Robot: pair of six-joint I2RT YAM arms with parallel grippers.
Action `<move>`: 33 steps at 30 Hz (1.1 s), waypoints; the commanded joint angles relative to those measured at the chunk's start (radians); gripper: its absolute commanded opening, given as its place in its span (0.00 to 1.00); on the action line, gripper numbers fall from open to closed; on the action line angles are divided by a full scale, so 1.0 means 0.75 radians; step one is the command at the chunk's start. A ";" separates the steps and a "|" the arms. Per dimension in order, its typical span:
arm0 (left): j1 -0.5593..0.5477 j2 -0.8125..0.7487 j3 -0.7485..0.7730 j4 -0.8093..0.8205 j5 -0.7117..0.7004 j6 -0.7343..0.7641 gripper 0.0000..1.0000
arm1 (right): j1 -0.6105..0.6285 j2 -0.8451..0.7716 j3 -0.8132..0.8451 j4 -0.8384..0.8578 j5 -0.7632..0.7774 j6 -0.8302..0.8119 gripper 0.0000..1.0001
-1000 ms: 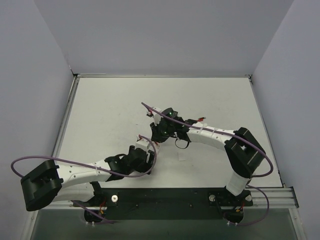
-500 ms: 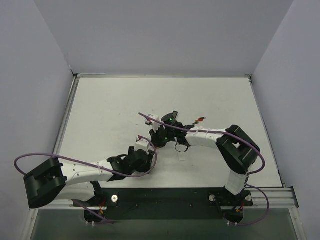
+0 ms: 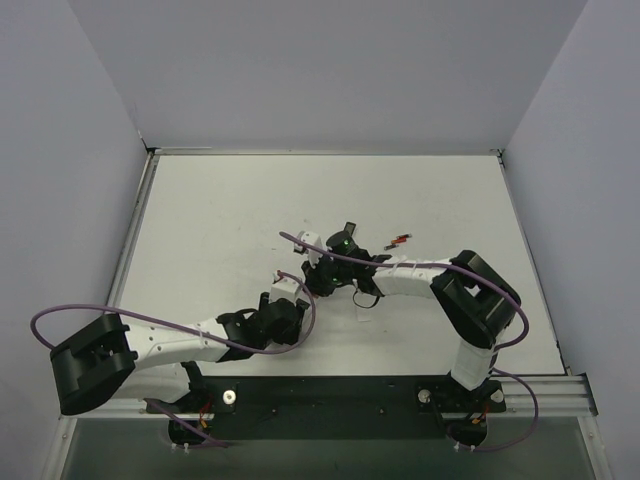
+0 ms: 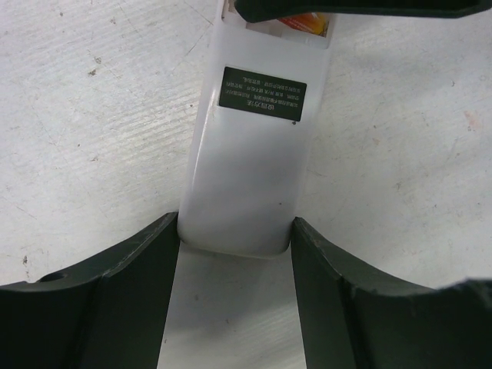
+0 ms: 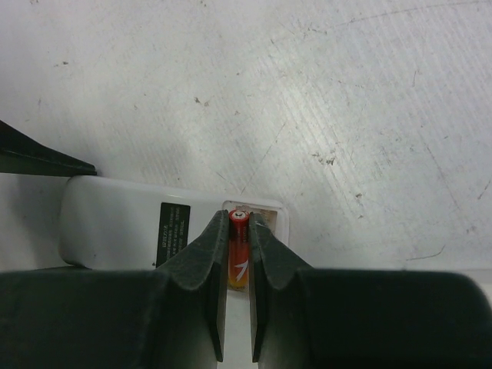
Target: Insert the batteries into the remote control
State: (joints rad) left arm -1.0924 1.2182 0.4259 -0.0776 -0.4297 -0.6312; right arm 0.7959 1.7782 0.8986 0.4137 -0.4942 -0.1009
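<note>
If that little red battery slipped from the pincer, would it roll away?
Probably: the battery is a smooth round cylinder, so on the flat table it would likely roll. It looks stiff, and its glossy skin may be slippery in the right pincer.

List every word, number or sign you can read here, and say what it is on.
Dark label on the remote's white back: small white print, too blurred to read.
White mark on the battery: not legible.
Nothing else bears writing.
</note>
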 commanded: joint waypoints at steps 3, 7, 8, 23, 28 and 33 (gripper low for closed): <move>-0.002 0.047 0.019 -0.005 0.017 -0.015 0.37 | 0.002 -0.037 -0.091 0.076 -0.034 0.051 0.00; -0.002 0.057 0.021 -0.003 0.019 -0.013 0.18 | 0.004 -0.050 -0.134 0.081 -0.010 0.094 0.00; -0.004 0.067 0.023 -0.001 0.021 -0.015 0.15 | 0.004 -0.052 -0.135 0.070 -0.006 0.102 0.00; -0.002 0.118 0.035 -0.011 -0.010 -0.054 0.00 | 0.043 -0.023 -0.036 -0.245 0.086 0.165 0.00; 0.000 0.118 0.019 0.032 0.006 -0.044 0.00 | 0.062 -0.017 -0.047 -0.169 0.084 0.231 0.00; 0.000 0.102 -0.011 0.083 0.045 -0.014 0.00 | 0.068 -0.017 -0.057 -0.071 0.105 0.259 0.00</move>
State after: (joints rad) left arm -1.1000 1.2697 0.4553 -0.0631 -0.4381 -0.6155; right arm 0.8127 1.7523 0.8734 0.3931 -0.3611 0.0360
